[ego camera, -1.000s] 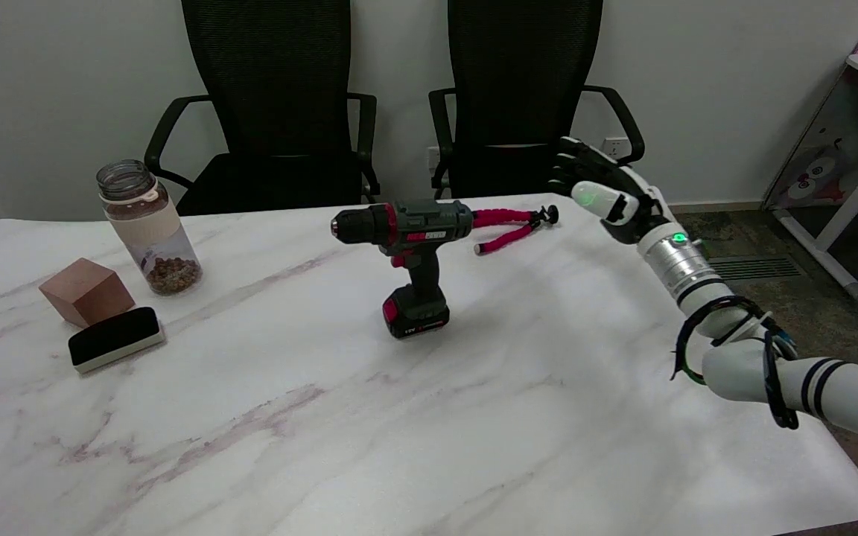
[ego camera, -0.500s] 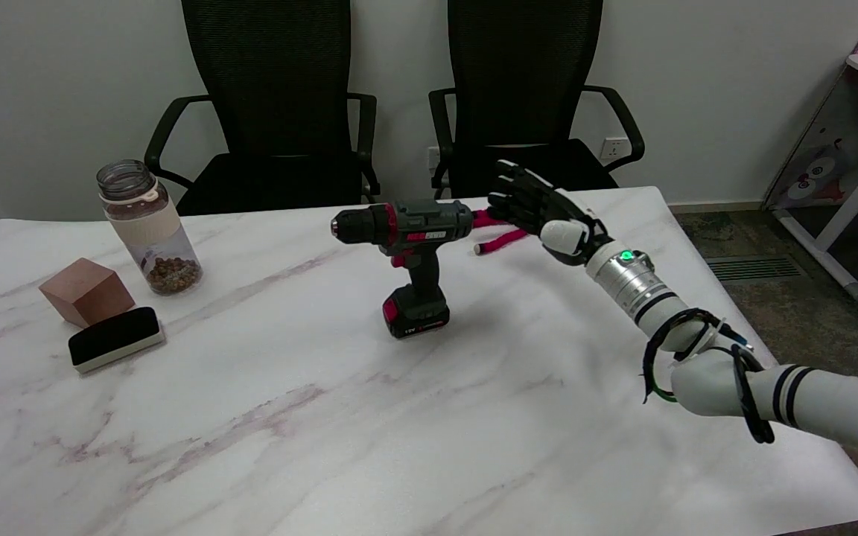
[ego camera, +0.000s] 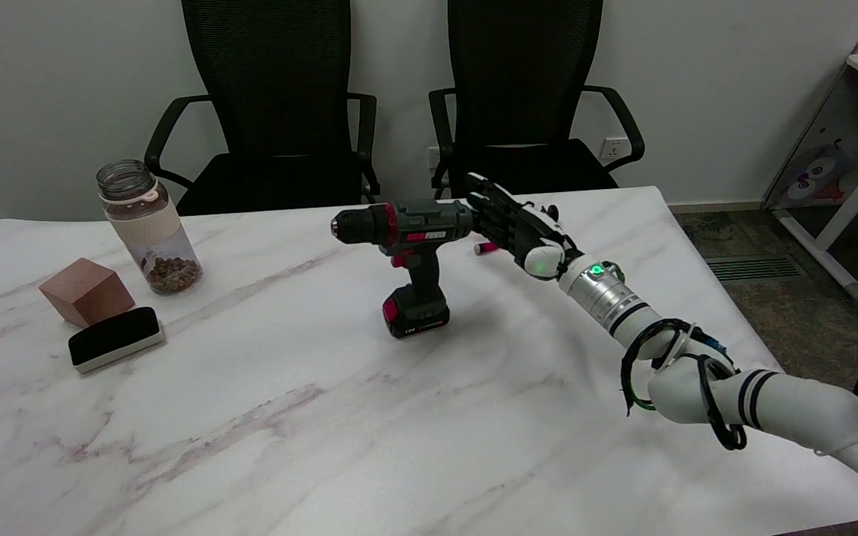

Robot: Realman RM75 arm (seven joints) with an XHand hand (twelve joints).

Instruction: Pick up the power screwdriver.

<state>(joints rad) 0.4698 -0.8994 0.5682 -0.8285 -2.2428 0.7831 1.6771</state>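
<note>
The power screwdriver (ego camera: 410, 257) stands upright on its red-and-black battery base near the middle of the marble bench (ego camera: 325, 417), its chuck pointing toward 9 o'clock. The right hand (ego camera: 511, 223) reaches in from 4 o'clock and hovers right behind the tool's rear end, its dark fingers (ego camera: 482, 205) spread and stretched toward the housing. From here the fingertips look to be at or just shy of the back of the body; whether they touch it, I cannot tell. The hand is released and holds nothing. A green light glows at the wrist.

Behind the hand, toward 1 o'clock from the screwdriver, a pink flexible tripod (ego camera: 485, 246) lies on the bench, mostly hidden by the fingers, with only one red-tipped leg showing. Far off at 9 o'clock stands a clear jar (ego camera: 147, 227) with brown bits in the bottom. Just in front of it sit a wooden cube (ego camera: 86, 291) and a black-topped eraser (ego camera: 115, 339), the two nearly touching. Two black office chairs (ego camera: 280, 97) are pushed up to the bench's far edge at 12 o'clock.
</note>
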